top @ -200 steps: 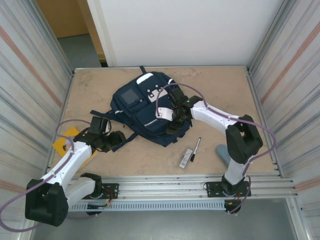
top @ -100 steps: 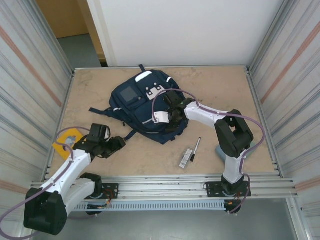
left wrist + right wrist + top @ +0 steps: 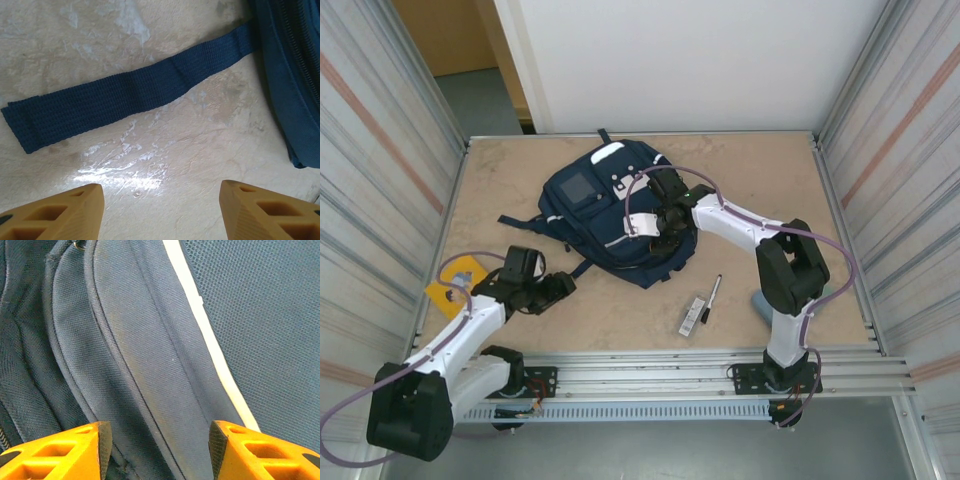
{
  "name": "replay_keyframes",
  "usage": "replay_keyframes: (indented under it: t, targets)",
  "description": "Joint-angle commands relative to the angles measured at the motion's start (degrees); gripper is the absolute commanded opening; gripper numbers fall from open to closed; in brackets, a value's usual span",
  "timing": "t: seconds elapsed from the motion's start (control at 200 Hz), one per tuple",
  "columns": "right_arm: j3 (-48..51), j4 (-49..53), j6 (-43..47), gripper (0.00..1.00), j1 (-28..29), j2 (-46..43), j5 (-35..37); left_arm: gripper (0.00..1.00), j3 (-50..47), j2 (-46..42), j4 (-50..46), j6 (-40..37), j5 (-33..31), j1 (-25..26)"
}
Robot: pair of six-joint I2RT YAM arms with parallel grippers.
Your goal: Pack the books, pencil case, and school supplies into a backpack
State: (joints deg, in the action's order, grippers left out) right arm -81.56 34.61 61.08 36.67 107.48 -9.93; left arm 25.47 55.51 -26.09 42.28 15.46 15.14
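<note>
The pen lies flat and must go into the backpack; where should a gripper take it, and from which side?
Probably grip the pen by its far half, coming straight down from above, jaws closing across the slim shaft. It lies flat on the table, and its near end sits close beside the white-and-black bar.

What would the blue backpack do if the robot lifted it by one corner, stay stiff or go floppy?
Probably floppy: the backpack is soft woven fabric, lying slumped and creased on the table. Its strap lies limp and flat, so it would likely dangle. It looks bulky, so one pinch may only lift a fold.
</note>
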Motion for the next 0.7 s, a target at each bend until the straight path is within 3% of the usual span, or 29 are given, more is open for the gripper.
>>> replay_keyframes:
  t: [0.0,0.155,0.215,0.291,0.421,0.511,0.692]
  targets:
    - [-1.4,0.9,1.6,0.55,0.1,2.2,-1.1,0.62,-0.7,0.3,0.7,0.5,0.9,0.5]
    - [0.2,-6.7,1.0,0.57,1.1,5.7,3.8,0.62,-1.0,0.2,1.0,1.1,0.6,0.5]
    - [-2.0,-5.3,-0.6,0.55,1.3,8.1,5.5,0.62,-1.1,0.2,1.1,1.1,0.7,0.7]
    - [-3.2,-5.1,-2.6,0.47,1.6,9.1,6.7,0.62,-1.3,-0.2,1.2,1.2,0.3,0.9]
    - [-2.4,-6.4,-6.2,0.17,1.6,5.8,4.7,0.62,-1.5,-0.7,1.2,1.3,0.7,0.9]
    - [-4.4,-6.6,-12.4,0.02,1.5,3.0,6.4,0.61,-1.0,-0.4,3.2,1.1,0.4,0.9]
    - [-4.7,-8.2,-19.6,0.0,2.7,-5.6,10.8,0.61,10.2,9.2,4.4,-4.7,0.1,0.9]
